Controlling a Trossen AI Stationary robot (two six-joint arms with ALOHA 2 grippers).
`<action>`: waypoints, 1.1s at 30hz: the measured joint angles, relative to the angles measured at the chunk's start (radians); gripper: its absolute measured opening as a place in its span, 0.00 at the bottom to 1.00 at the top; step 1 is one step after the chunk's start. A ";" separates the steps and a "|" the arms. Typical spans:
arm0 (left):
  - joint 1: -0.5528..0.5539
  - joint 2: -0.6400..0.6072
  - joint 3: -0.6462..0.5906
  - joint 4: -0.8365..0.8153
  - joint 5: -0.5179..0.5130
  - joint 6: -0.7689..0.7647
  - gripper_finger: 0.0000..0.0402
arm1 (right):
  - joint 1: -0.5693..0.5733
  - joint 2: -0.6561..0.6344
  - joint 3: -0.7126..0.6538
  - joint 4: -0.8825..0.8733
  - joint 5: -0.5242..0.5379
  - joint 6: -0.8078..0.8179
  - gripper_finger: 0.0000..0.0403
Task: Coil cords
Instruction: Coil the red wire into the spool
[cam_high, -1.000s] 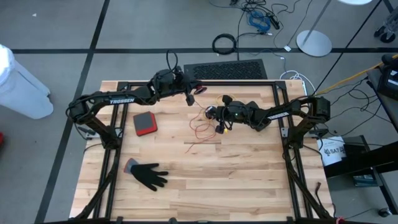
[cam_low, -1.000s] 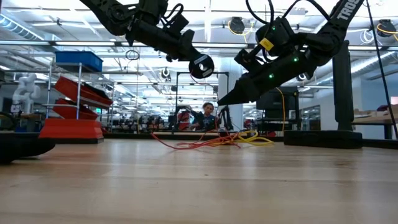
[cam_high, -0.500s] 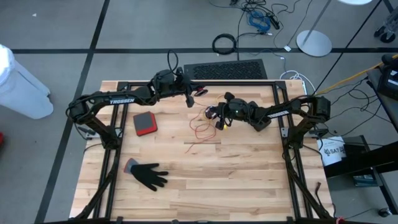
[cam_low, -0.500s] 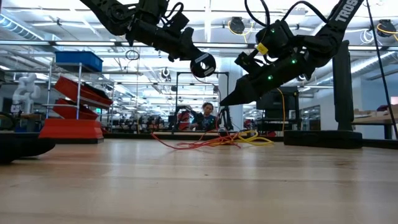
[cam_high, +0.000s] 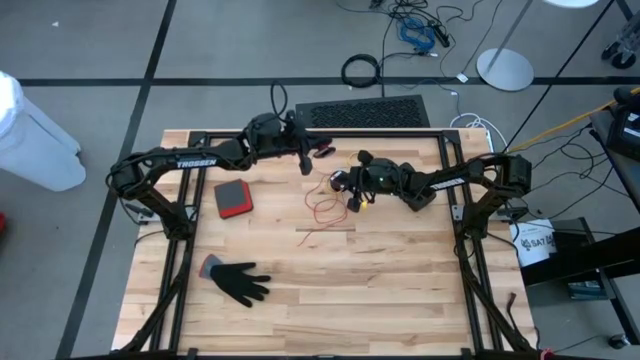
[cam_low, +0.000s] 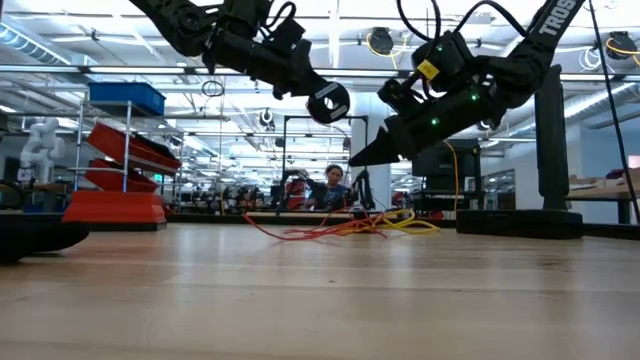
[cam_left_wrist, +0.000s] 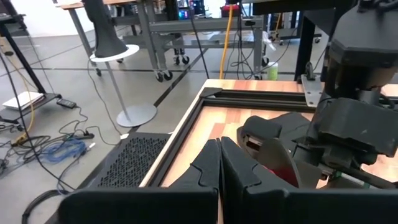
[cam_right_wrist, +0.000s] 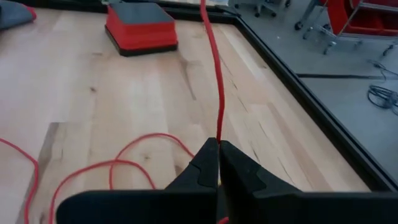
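Observation:
A thin red-orange cord (cam_high: 324, 211) lies in loose loops on the wooden table (cam_high: 400, 290), between my two grippers; it also shows in the low view (cam_low: 318, 230). A short yellow cord (cam_low: 410, 223) lies beside it, under my right arm. My right gripper (cam_high: 347, 188) is above the loops and shut on the red cord (cam_right_wrist: 217, 93). My left gripper (cam_high: 318, 152) is shut and raised near the table's far edge, with a bit of red at its tips. No black cord lies among the loops. My left gripper is shut in its own wrist view (cam_left_wrist: 220, 142), and no cord shows between its fingers there. The taut cord runs toward it, but I cannot tell which part it has. My right gripper pinches one strand of the red cord (cam_right_wrist: 217, 135) between its two fingertips. The fingers slant down toward the table's left. From the pinch the strand runs straight and taut away toward my left gripper; the rest lies slack in loops on the table (cam_right_wrist: 124, 163).
A red and grey block (cam_high: 232, 199) sits left of the cords, and a black glove (cam_high: 238, 281) lies near the front left. A black frame (cam_high: 380, 134) borders the table's far edge. A thick black cable ring (cam_high: 361, 71) lies on the floor beyond.
My left gripper has edged a little toward the table's right. My right gripper has stayed shut on the cord and has hardly moved; the loops on the table lie as before.

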 joint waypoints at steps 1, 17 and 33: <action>-0.003 0.000 0.000 0.000 0.000 0.000 0.00 | 0.002 0.000 0.000 0.004 -0.001 0.002 0.00; -0.017 0.000 0.000 0.001 0.000 0.000 0.00 | 0.019 0.029 0.000 0.034 0.004 0.025 0.13; -0.017 0.000 0.000 0.001 0.000 0.000 0.00 | 0.010 0.065 0.000 0.035 0.005 0.013 0.10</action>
